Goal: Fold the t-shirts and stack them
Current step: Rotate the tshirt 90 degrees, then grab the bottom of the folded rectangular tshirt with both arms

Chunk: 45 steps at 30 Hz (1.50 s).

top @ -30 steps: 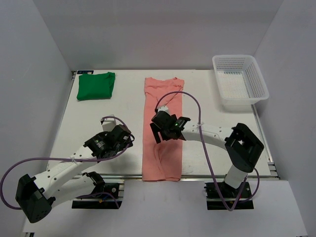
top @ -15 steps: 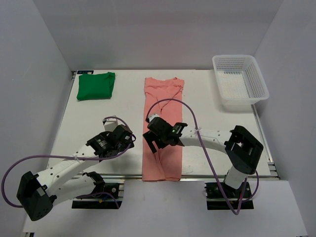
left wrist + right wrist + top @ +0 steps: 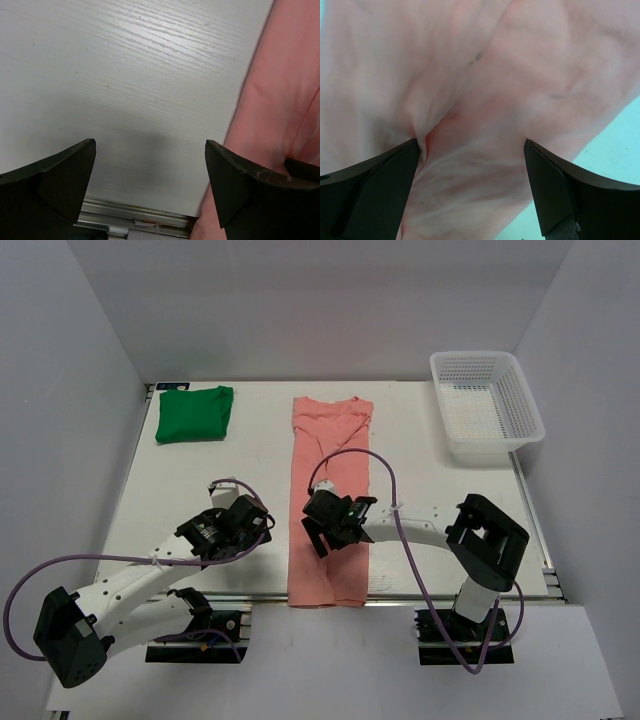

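Note:
The salmon-pink t-shirt (image 3: 330, 495) lies as a long narrow strip down the middle of the table, its sides folded in. The green t-shirt (image 3: 194, 413) rests folded at the far left. My right gripper (image 3: 322, 538) hovers open over the pink strip's lower half; its wrist view shows wrinkled pink cloth (image 3: 485, 100) between the wide-apart jaws, nothing pinched. My left gripper (image 3: 262, 532) stands open just left of the pink strip near the front edge; its wrist view shows bare table (image 3: 140, 90) between the jaws and the pink cloth edge (image 3: 285, 100) at the right.
A white mesh basket (image 3: 487, 406) stands at the far right corner. The table's metal front rail (image 3: 135, 220) runs right below the left gripper. White walls close in the left, back and right sides.
My right gripper has moved down the pink strip toward the front edge. The left gripper has stayed almost where it was. Both stayed open.

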Each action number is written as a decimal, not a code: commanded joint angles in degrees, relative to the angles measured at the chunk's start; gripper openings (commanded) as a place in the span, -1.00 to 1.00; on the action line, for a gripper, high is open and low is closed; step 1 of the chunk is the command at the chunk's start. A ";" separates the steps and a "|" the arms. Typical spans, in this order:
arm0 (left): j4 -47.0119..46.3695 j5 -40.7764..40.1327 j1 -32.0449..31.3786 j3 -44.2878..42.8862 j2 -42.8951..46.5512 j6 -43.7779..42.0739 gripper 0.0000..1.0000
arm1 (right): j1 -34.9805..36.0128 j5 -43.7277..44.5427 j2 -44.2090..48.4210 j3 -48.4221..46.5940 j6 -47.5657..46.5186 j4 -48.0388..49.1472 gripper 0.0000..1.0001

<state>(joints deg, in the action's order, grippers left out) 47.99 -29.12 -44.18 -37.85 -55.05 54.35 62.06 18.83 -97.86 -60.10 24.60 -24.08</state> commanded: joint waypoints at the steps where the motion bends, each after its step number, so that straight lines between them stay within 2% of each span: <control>1: 0.18 -0.06 0.33 0.40 1.08 0.41 1.00 | 0.25 4.63 2.32 1.91 3.96 -1.68 0.80; 6: -0.35 -0.06 0.33 0.93 1.61 0.41 1.00 | 0.08 4.81 6.97 6.30 5.90 1.21 0.80; 14: -0.35 -0.06 0.33 0.93 1.08 0.41 1.00 | 0.08 5.42 6.72 8.68 8.27 2.10 0.80; 19: -0.88 1.26 0.33 0.93 0.47 -0.11 1.00 | 0.25 3.32 12.68 7.10 3.62 4.91 0.80; 23: -2.02 3.28 0.33 0.93 -0.68 -0.73 1.00 | 0.08 -0.81 13.93 5.69 0.63 10.09 0.80; 28: -6.67 6.97 0.33 1.45 -1.82 -3.63 1.00 | -0.27 1.03 9.10 2.53 2.20 11.07 0.80; 32: -7.21 6.98 0.33 1.46 -4.71 -3.63 1.00 | -1.68 2.70 2.44 -0.46 3.96 11.68 0.80; 45: -12.03 9.44 0.33 2.51 -8.15 -5.92 1.00 | -14.16 -12.49 -15.66 -6.43 3.09 18.09 0.80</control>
<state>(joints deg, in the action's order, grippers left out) 38.70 -20.23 -44.03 -35.68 -63.61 49.52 50.46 11.44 -107.39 -65.71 27.86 -7.75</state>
